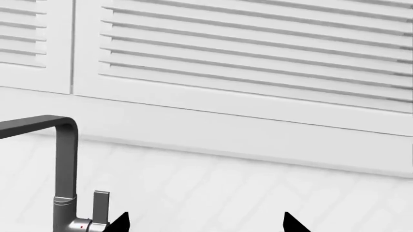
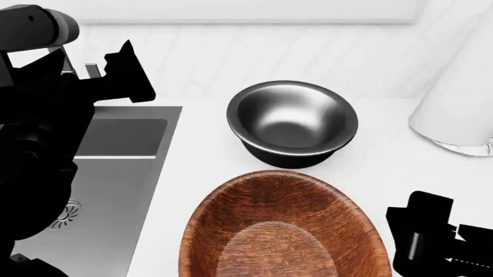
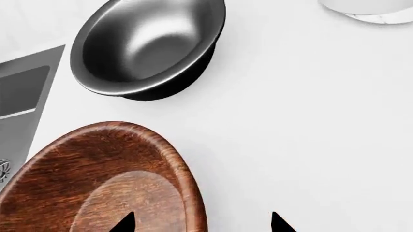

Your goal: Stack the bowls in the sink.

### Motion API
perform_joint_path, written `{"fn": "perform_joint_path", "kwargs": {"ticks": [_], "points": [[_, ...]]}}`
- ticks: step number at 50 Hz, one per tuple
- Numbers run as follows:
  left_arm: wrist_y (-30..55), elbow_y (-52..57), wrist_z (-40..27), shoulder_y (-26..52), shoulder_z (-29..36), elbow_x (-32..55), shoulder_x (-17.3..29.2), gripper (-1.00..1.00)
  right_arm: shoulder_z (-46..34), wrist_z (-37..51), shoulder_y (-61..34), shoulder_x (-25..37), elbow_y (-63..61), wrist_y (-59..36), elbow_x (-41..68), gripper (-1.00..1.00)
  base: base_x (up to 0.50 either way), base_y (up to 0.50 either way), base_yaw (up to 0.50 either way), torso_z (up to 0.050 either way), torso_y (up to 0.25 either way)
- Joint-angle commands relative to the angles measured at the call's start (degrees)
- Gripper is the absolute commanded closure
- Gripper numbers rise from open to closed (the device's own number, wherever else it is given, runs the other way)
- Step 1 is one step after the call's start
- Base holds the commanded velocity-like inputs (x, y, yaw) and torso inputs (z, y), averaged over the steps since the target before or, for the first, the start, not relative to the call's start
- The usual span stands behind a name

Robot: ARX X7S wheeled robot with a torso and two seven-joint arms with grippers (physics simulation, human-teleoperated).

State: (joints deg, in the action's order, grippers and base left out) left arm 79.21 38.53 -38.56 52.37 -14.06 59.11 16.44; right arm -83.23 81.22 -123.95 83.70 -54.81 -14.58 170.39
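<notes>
The large reddish-brown wooden bowl point(image 2: 285, 231) sits on the white counter, near the front, right of the sink point(image 2: 123, 173). The smaller shiny steel bowl point(image 2: 292, 124) stands upright just behind it. Both are outside the sink. My right gripper point(image 3: 201, 223) is open and empty; in the right wrist view one tip shows over the wooden bowl point(image 3: 96, 183) and the other over the counter, the rim between them. The steel bowl point(image 3: 145, 46) lies farther ahead. My left gripper point(image 1: 206, 224) is open and empty, raised over the sink's back edge, facing the faucet point(image 1: 65, 159) and the wall.
A white paper towel roll point(image 2: 454, 109) stands at the counter's right, behind my right arm point(image 2: 431, 236). The sink's round drain point(image 2: 68, 212) shows beside my left arm. White louvered cabinet doors point(image 1: 245, 48) hang above the tiled wall behind the faucet.
</notes>
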Motion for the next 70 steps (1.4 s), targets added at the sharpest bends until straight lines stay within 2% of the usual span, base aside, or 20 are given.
{"fn": "perform_joint_path", "kwargs": {"ticks": [1,13,27,47,64,65,70], "points": [[-0.5,-0.1,-0.5,-0.1,0.3,0.7,0.3,-1.00,-3.1,-5.5,4.9,2.3,-0.8,0.8,-4.8,-1.00,0.00,0.00,0.00,0.000,0.000],[-0.7,-0.1,-1.2,-0.2,0.3,1.7,0.6,-1.00,-6.2,-9.9,9.6,0.7,-1.7,4.1,-9.4,-1.00,0.00,0.00,0.00,0.000,0.000],[-1.3,-0.1,-1.8,-0.5,0.7,2.4,1.1,-1.00,-8.8,-13.3,13.7,1.8,-1.8,4.9,-13.5,-1.00,0.00,0.00,0.00,0.000,0.000],[-2.1,-0.7,-2.6,-0.3,1.1,3.5,1.7,-1.00,-12.9,-16.8,20.2,-3.5,-1.7,9.5,-19.7,-1.00,0.00,0.00,0.00,0.000,0.000],[-2.5,-0.9,-3.6,-0.1,1.3,4.7,2.1,-1.00,-13.7,-18.1,22.4,-5.5,-1.2,10.6,-21.5,-1.00,0.00,0.00,0.00,0.000,0.000],[-2.5,-0.9,-3.6,-0.1,1.4,4.7,2.1,-1.00,-13.5,-17.7,22.2,-5.6,-1.3,10.6,-21.7,1.00,0.00,0.00,0.00,0.000,0.000],[-2.7,-0.8,-3.8,-0.3,1.5,5.0,2.3,-1.00,-12.8,-16.8,21.6,-5.6,-1.6,11.1,-21.2,1.00,0.00,0.00,0.00,0.000,0.000]]}}
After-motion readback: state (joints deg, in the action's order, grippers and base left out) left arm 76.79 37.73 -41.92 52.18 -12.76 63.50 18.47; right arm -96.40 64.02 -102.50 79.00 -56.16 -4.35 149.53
